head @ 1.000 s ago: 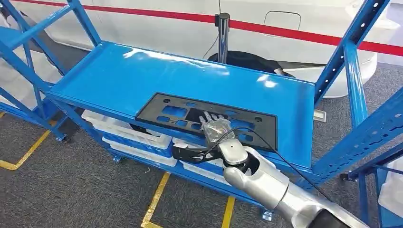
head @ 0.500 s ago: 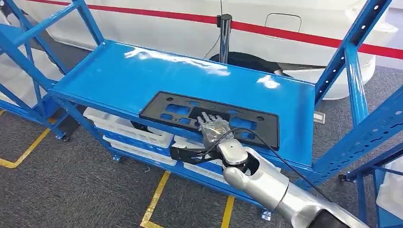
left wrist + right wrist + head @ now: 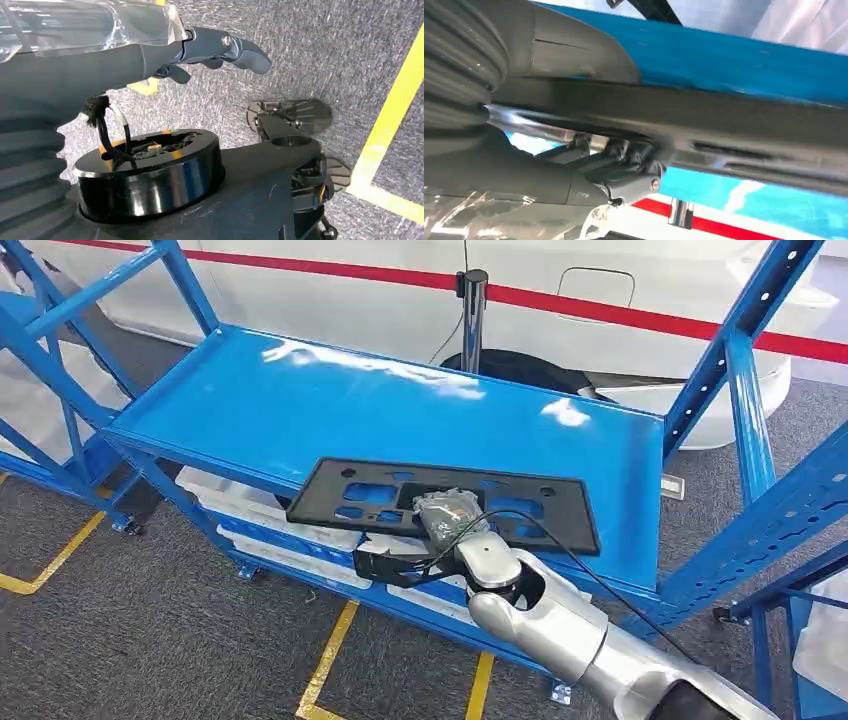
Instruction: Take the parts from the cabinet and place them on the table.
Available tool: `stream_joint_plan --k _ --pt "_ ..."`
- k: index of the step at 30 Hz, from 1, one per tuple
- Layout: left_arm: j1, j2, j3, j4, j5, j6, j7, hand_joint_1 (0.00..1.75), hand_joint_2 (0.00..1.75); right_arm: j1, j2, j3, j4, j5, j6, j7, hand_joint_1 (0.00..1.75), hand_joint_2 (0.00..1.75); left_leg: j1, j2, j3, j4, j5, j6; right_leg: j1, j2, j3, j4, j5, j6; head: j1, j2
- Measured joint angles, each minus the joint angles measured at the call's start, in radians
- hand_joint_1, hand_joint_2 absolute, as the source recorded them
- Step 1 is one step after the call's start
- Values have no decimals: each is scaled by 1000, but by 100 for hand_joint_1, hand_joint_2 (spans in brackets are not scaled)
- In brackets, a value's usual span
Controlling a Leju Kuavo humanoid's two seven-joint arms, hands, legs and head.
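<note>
A flat black plastic plate (image 3: 520,505) with several cut-outs lies on the blue cabinet shelf (image 3: 300,410), its near long edge jutting past the shelf's front lip. My right hand (image 3: 448,512) grips that near edge, fingers curled over the top. In the right wrist view the fingers (image 3: 624,157) wrap the plate's dark edge (image 3: 734,117), with the blue shelf (image 3: 724,55) beside it. My left hand (image 3: 200,50) hangs over the grey carpet, fingers loosely extended and holding nothing.
White bins (image 3: 260,515) sit on the lower shelf under the plate. Blue uprights (image 3: 745,390) flank the cabinet at right and left. A white car (image 3: 600,280) and a stanchion post (image 3: 468,315) stand behind. Yellow lines (image 3: 325,665) mark the carpet.
My right hand's fingers, flat on the plate before, have curled onto it. The plate has slid toward me and now overhangs the shelf's front edge.
</note>
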Motion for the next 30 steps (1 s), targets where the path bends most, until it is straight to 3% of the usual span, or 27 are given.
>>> stream_joint_plan --k 1,2,3,13,20,27,30 --pt "0 0 0 0 1 0 0 0 175 -1 -1 0 0 0 0 0 175 175 0 0 0 0 0 0 0 0 0 0 0 0 0 0" --pt "0 0 0 0 1 -1 0 0 0 -3 -1 0 0 0 0 0 175 175 0 0 0 0 0 0 0 0 0 0 0 0 0 0" --pt "0 0 0 0 2 -1 -2 0 175 -3 -1 0 0 0 -1 0 175 175 0 0 1 0 0 0 0 0 1 0 0 0 0 0" --pt "0 0 0 0 10 6 -62 0 175 -3 -15 0 -16 1 -3 10 175 175 0 0 1 0 0 0 0 0 1 0 0 0 0 0" --pt "0 0 0 0 -24 69 -54 0 175 -1 -25 0 -26 3 -6 12 175 175 -1 0 1 0 0 0 0 0 1 0 0 0 0 0" --pt "0 0 0 0 -20 55 -53 0 175 4 -29 0 -31 7 -25 3 175 175 -1 0 2 0 0 0 -1 0 2 0 0 0 0 0" --pt "0 0 -2 0 -28 39 -44 0 175 19 -32 0 -38 37 -72 -38 175 175 -1 0 1 0 0 0 -1 0 1 0 0 0 0 0"
